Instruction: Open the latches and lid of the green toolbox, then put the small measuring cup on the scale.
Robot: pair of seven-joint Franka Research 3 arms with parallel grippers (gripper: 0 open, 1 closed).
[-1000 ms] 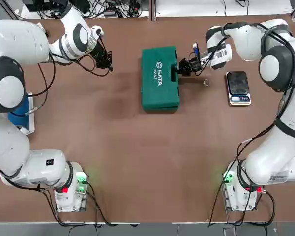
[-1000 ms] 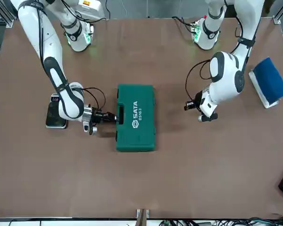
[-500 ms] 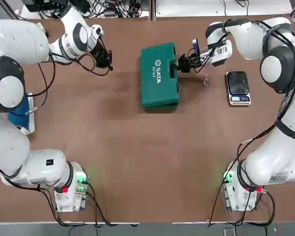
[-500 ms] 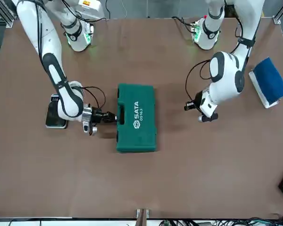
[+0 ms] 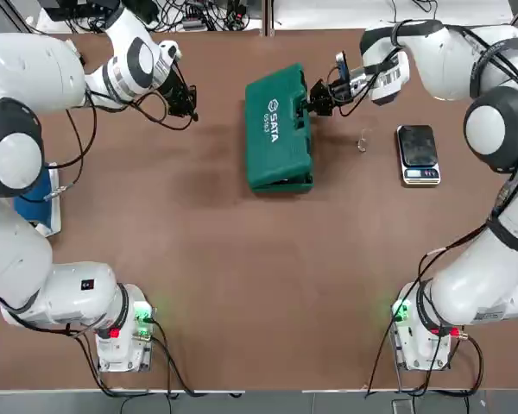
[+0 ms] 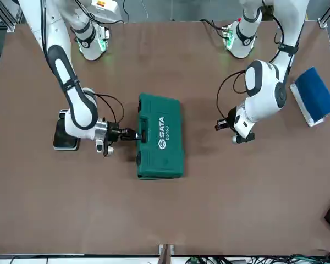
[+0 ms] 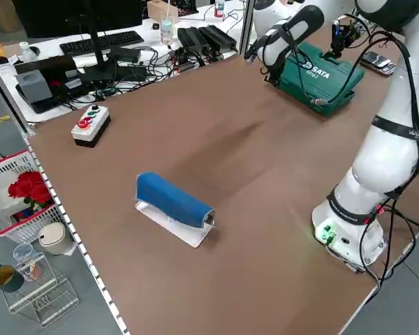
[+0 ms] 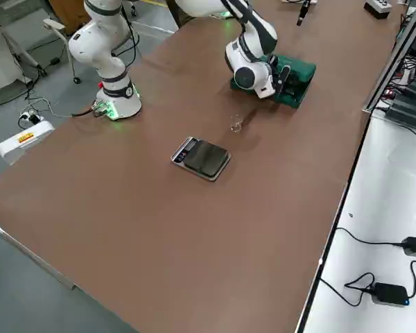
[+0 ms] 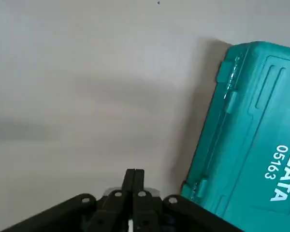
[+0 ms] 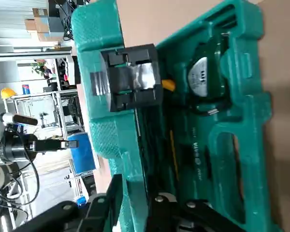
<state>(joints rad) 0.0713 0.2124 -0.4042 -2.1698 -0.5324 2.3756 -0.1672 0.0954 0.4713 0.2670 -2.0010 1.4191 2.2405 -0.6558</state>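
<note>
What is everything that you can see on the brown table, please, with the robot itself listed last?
toolbox: one, green, towards the far side, right of the left hand; lid partly raised
tool with a silver label: one, dark, in the toolbox
scale: one, black and silver, right of the toolbox
small cup: one, clear, between toolbox and scale
covered item: one, blue on a white base, left side
button box: one, pale and black with coloured buttons, far left corner
arms: two, white and black, one on each side
left hand: one, black, left of the toolbox, shut
right hand: one, black, at the toolbox's right edge
</note>
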